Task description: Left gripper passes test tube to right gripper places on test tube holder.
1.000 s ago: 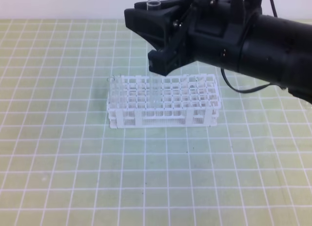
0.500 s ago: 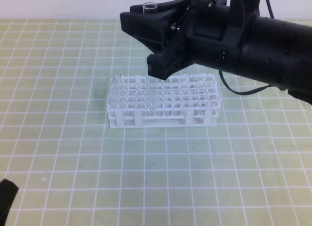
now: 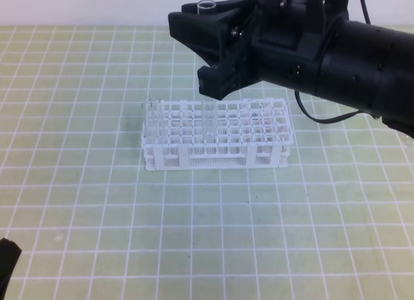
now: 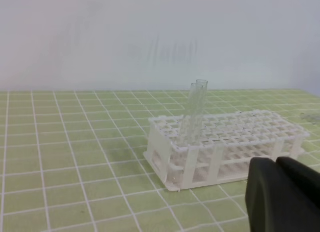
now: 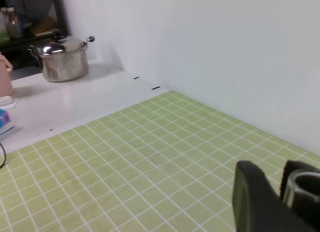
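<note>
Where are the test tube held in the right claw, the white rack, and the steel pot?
test tube (image 3: 206,4), exterior high view, open rim above the claw.
test tube holder (image 3: 169,156), exterior high view, front-left wall.
steel pot (image 5: 62,65), right wrist view, side of the body.

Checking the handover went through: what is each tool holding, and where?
Right tool grips the test tube near its rim; left tool holds nothing.
</note>
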